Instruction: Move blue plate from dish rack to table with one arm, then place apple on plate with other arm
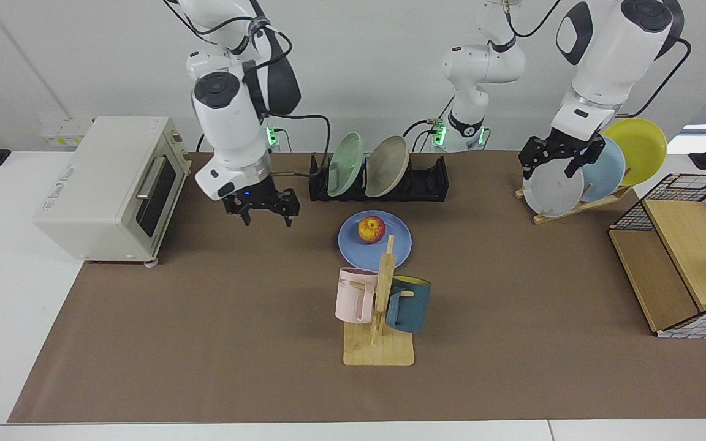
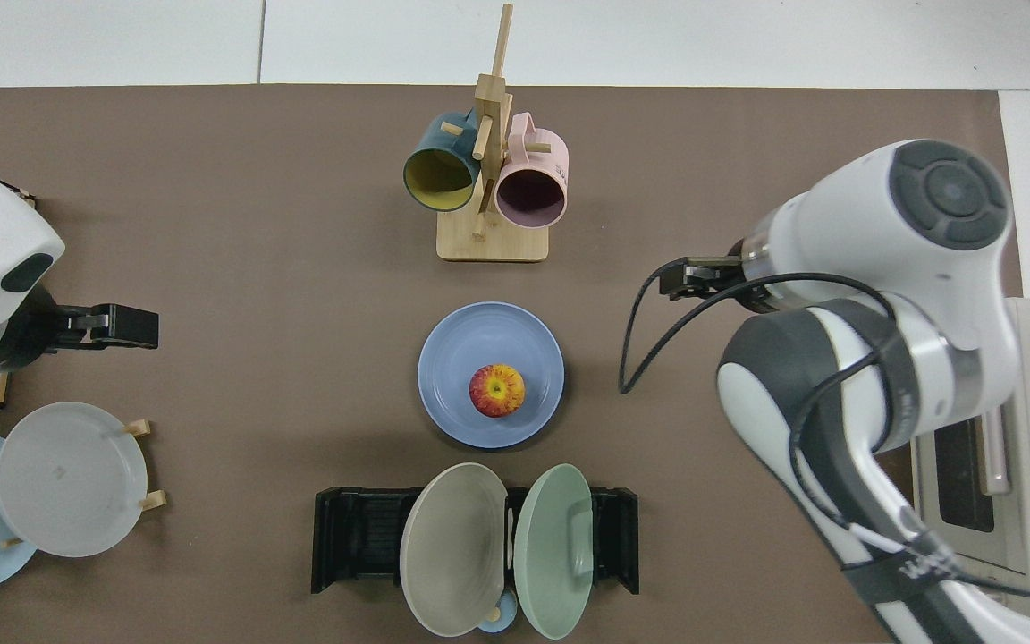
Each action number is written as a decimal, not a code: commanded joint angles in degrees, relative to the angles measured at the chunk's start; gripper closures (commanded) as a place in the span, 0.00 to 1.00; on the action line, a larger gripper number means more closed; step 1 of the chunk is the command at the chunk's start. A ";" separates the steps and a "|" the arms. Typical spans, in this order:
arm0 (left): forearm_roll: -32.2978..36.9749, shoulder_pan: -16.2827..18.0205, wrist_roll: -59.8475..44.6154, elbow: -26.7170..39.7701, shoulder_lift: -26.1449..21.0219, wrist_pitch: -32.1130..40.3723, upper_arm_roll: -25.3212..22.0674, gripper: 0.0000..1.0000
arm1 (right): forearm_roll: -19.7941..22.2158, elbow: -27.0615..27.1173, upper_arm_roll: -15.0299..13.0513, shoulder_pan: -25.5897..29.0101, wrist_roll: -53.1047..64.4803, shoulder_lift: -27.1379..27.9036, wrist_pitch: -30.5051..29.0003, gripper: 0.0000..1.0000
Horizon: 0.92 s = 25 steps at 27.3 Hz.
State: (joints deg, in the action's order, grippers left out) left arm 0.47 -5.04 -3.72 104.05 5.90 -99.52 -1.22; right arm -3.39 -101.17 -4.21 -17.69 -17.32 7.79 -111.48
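The blue plate point(image 1: 398, 247) point(image 2: 449, 356) lies flat on the brown mat of the table point(image 1: 206, 343), just in front of the black dish rack point(image 1: 429, 181) point(image 2: 356, 537). The apple point(image 1: 371, 229) point(image 2: 496, 390), red and yellow, rests on the plate with nothing touching it. My right gripper point(image 1: 265, 218) hangs open and empty above the mat, well off to the plate's side, close to the toaster oven. My left gripper point(image 1: 549, 174) point(image 2: 113, 326) stays open at the grey plate on the wooden stand; this arm waits.
A green plate point(image 1: 344, 164) and a beige plate point(image 1: 388, 165) stand in the dish rack. A wooden mug stand point(image 1: 380, 318) with two mugs is close in front of the blue plate. A toaster oven point(image 1: 108, 184), a wooden plate stand point(image 1: 580, 205) and a wire basket point(image 1: 690, 257) line the sides.
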 commanded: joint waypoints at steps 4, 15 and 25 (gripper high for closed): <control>-0.56 -0.32 0.29 0.19 -0.10 -1.12 -0.01 0.00 | 0.93 -1.22 0.61 10.30 15.90 -4.71 4.43 0.00; -0.56 -0.32 0.29 0.19 -0.18 -1.12 0.17 0.00 | 0.93 -1.31 0.87 16.20 22.24 -9.28 10.23 0.00; -0.56 -0.32 0.29 0.19 -0.10 -1.12 0.17 0.00 | 1.55 -1.40 1.05 15.58 20.22 -9.46 8.39 0.00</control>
State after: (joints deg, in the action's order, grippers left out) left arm 0.46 -5.05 -3.72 104.05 5.82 -99.66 -0.93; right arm -2.59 -101.35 -3.97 -2.68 3.22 -0.94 -101.58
